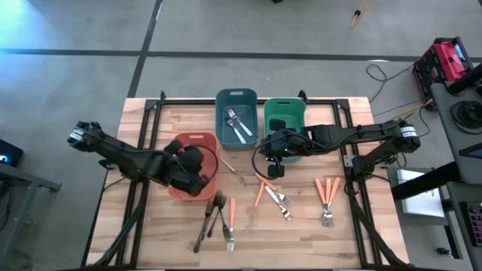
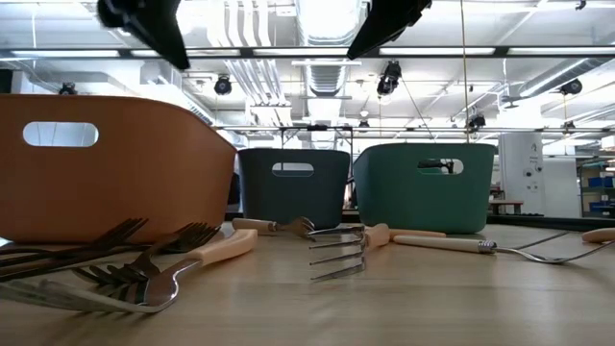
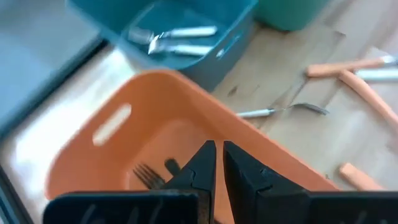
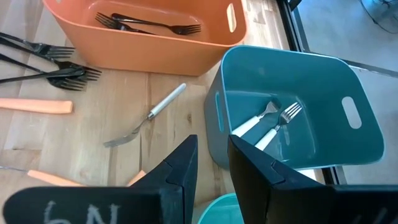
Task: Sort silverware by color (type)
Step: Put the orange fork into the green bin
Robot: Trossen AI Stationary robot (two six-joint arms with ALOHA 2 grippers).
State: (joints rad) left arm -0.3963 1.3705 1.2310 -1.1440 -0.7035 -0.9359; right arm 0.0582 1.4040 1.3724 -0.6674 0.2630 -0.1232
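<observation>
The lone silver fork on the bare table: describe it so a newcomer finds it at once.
Start at the salmon bin and the blue bin beside it. On the wood between them, just off the blue bin's corner, lies one silver fork. Unlike the clustered bronze forks and orange-handled ones, it lies alone.

- We see a pale, wood-grained plank worktop (image 1: 301, 233).
- A salmon-orange plastic bin (image 1: 181, 190) holds dark bronze-brown metal forks (image 4: 149, 25).
- A slate-blue plastic bin (image 1: 223, 132) holds shiny silver forks (image 1: 238, 124).
- A deep green plastic bin (image 1: 295, 111) stands beside it.
- Orange-handled silver forks (image 1: 327, 197) lie loose.
</observation>
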